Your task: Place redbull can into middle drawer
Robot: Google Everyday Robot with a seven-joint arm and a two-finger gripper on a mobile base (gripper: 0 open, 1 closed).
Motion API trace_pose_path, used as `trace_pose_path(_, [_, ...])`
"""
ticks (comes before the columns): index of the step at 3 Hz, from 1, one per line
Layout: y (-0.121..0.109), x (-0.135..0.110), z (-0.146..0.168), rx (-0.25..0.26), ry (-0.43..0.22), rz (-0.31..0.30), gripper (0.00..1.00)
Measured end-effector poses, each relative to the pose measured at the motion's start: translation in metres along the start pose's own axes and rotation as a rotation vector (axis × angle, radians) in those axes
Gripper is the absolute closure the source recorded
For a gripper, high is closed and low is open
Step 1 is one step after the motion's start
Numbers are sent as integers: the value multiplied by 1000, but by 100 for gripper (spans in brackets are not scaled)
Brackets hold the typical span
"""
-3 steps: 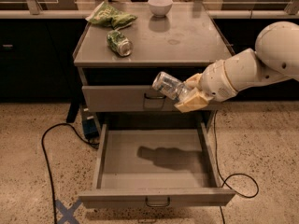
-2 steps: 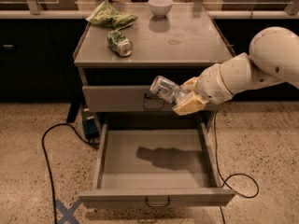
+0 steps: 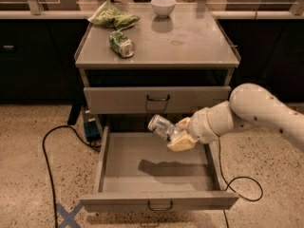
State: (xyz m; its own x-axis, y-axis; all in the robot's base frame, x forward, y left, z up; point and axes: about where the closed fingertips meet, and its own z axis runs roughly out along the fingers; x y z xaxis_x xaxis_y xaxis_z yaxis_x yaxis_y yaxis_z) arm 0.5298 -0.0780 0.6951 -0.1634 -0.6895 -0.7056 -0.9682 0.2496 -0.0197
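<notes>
My gripper (image 3: 179, 136) is shut on the redbull can (image 3: 161, 126), a slim silver can held tilted with its top pointing up-left. It hangs just above the open middle drawer (image 3: 107, 163), over its back right part, and casts a shadow on the drawer floor. The drawer is pulled fully out, and its small dark handle (image 3: 159, 206) shows on the low front panel. The white arm (image 3: 251, 110) reaches in from the right.
The closed top drawer (image 3: 156, 99) sits right behind the can. On the cabinet top lie a stubby green can (image 3: 121, 43) on its side, a green chip bag (image 3: 113, 18) and a white bowl (image 3: 163, 6). A black cable (image 3: 50, 160) runs on the floor at the left.
The arm has lowered the can from in front of the top drawer down to just above the open drawer.
</notes>
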Motion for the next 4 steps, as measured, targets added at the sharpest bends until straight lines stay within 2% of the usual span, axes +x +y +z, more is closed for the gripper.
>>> trace_pose_path(1, [17, 37, 50, -22, 20, 71, 100])
trace_pose_path(2, [17, 37, 50, -22, 20, 71, 100])
trace_pose_path(3, [1, 47, 79, 6, 24, 53, 100])
trace_pose_path(4, [-37, 72, 123, 75, 53, 62, 100])
